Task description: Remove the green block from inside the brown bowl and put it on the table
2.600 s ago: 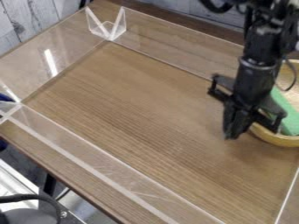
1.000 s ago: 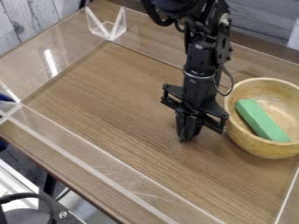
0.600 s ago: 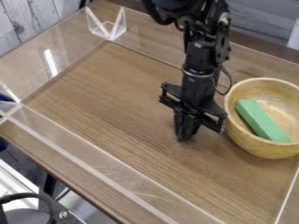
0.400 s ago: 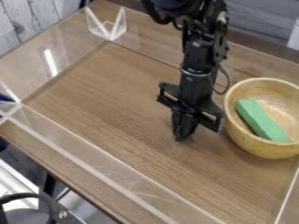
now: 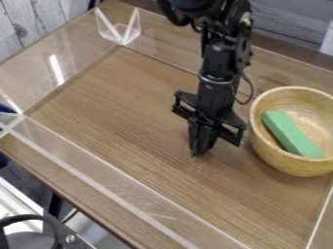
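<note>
The green block (image 5: 291, 132) lies slanted inside the brown bowl (image 5: 266, 151), which stands on the table (image 5: 117, 107) at the right. My gripper (image 5: 201, 149) points almost straight down at the wood just left of the bowl. Its black fingers are shut together with nothing between them. The tips sit close to the tabletop, apart from the bowl's rim. The black arm rises behind it toward the top of the view.
Low clear acrylic walls (image 5: 78, 165) edge the table. A clear acrylic bracket (image 5: 119, 26) stands at the far left corner. The bowl sits near the right wall.
From 2.6 s ago the gripper moved left, off the bowl's edge and onto the wood beside it. Over the last second it has only crept slightly left.
</note>
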Controlling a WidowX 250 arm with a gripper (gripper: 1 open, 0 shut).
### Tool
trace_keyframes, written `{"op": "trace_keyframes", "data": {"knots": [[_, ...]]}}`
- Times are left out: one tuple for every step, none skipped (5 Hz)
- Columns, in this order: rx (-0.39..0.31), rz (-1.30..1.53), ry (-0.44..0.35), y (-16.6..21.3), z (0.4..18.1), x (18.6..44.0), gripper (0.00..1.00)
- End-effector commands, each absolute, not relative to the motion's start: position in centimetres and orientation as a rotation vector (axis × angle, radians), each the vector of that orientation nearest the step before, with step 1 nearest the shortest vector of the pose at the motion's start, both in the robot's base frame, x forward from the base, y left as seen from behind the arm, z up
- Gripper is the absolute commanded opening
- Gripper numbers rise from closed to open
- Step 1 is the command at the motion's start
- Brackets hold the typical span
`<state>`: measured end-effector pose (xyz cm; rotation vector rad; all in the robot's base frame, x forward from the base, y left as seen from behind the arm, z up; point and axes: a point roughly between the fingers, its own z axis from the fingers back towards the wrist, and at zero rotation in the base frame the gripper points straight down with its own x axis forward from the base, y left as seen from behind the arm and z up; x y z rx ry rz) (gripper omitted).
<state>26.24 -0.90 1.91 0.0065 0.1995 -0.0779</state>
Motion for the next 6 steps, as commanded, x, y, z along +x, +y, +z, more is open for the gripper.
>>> {"op": "trace_keyframes", "data": {"knots": [[0.012, -0.067, 0.176, -0.3, 2.5, 26.8, 0.00], [0.011, -0.067, 0.183, -0.2, 2.5, 26.8, 0.00], [0.010, -0.068, 0.188, -0.3, 2.6, 26.7, 0.00], [0.007, -0.056, 0.186, 0.1, 2.8, 26.6, 1.00], [0.002, -0.042, 0.174, 0.5, 3.5, 26.4, 1.00], [-0.003, -0.030, 0.140, 0.8, 5.2, 26.2, 1.00]]}}
